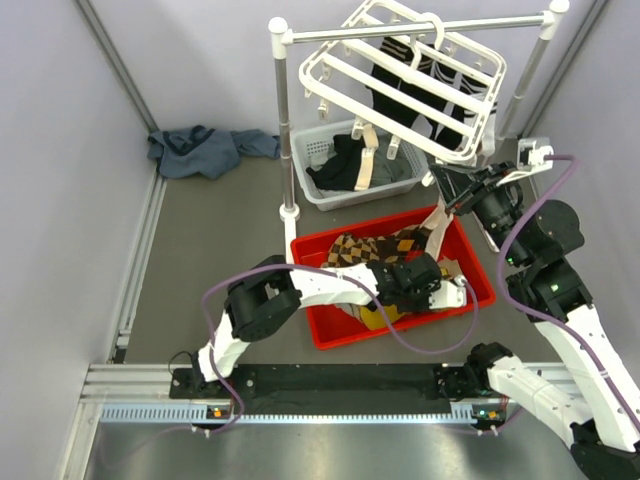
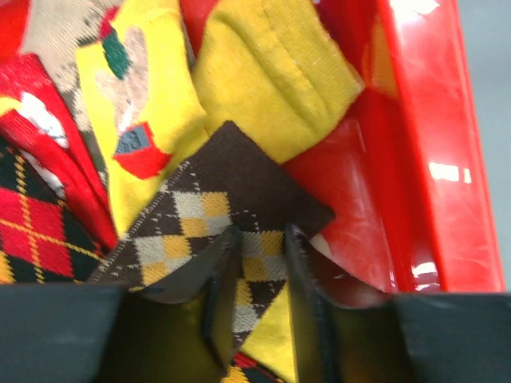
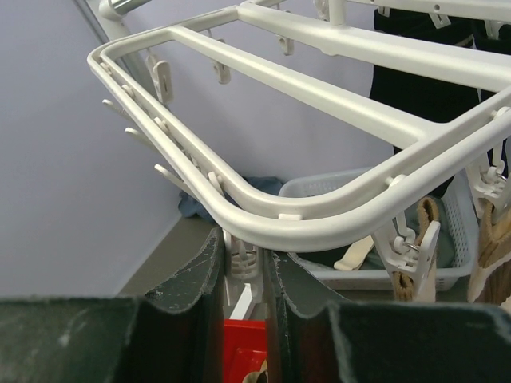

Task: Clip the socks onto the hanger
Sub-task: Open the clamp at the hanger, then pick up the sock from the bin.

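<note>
In the left wrist view, a brown argyle sock with yellow and grey diamonds lies on top of the pile in the red bin. My left gripper is low over it, jaws narrowed but still open, one finger on each side of a strip of that sock. From above, the left gripper sits inside the bin beside more argyle socks. The white hanger hangs from the rod. My right gripper is shut on a small white clip under the hanger's curved corner.
Yellow socks, a red sock and a black-and-red argyle sock fill the bin. A white laundry basket stands under the hanger. Dark socks hang from it. A blue cloth lies back left. A rack post stands by the basket.
</note>
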You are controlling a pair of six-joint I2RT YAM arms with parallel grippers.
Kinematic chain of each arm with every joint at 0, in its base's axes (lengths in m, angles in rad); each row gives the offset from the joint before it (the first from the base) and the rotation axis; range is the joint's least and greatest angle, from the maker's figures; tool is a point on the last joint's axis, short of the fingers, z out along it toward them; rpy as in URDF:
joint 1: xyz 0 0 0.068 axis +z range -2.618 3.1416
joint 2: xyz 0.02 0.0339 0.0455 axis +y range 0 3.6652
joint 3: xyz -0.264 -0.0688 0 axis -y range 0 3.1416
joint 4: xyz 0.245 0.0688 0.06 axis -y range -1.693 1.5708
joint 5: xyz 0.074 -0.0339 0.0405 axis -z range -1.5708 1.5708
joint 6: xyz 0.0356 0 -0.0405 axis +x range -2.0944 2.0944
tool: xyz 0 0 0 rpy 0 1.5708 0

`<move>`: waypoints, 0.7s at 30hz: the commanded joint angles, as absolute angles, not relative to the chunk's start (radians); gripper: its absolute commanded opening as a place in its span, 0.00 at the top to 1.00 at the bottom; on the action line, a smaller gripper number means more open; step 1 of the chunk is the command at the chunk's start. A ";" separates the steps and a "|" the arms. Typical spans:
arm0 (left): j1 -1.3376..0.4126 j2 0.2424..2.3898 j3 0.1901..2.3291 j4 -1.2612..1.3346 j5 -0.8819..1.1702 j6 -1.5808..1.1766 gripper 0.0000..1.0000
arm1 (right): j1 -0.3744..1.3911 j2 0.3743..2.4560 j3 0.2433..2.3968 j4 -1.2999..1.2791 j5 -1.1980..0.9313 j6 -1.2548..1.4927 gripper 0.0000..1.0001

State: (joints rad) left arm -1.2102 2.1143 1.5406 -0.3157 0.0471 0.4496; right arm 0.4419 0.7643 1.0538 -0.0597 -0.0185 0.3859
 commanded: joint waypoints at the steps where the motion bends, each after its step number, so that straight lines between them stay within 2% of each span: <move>1: -1.198 2.137 1.585 -0.328 0.075 0.460 0.77 | 0.440 0.769 1.048 -0.057 -0.003 0.364 1.00; 3: -1.200 2.129 1.586 -0.337 0.072 0.451 0.87 | 0.440 0.772 1.048 -0.057 -0.005 0.364 1.00; 4: -1.198 2.125 1.586 -0.345 0.061 0.443 0.95 | 0.442 0.772 1.048 -0.057 -0.003 0.364 1.00; 6: -1.198 2.099 1.580 -0.347 0.045 0.422 1.00 | 0.440 0.772 1.048 -0.058 -0.005 0.364 1.00; 21: -1.115 1.780 1.359 -0.154 0.031 0.189 1.00 | 0.442 0.759 1.065 -0.083 0.020 0.354 1.00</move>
State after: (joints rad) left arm -1.1400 1.8870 1.3949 -0.2543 0.0357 0.2874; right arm 0.4419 0.7681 1.0534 -0.0681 -0.0124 0.3824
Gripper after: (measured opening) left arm 0.012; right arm 0.178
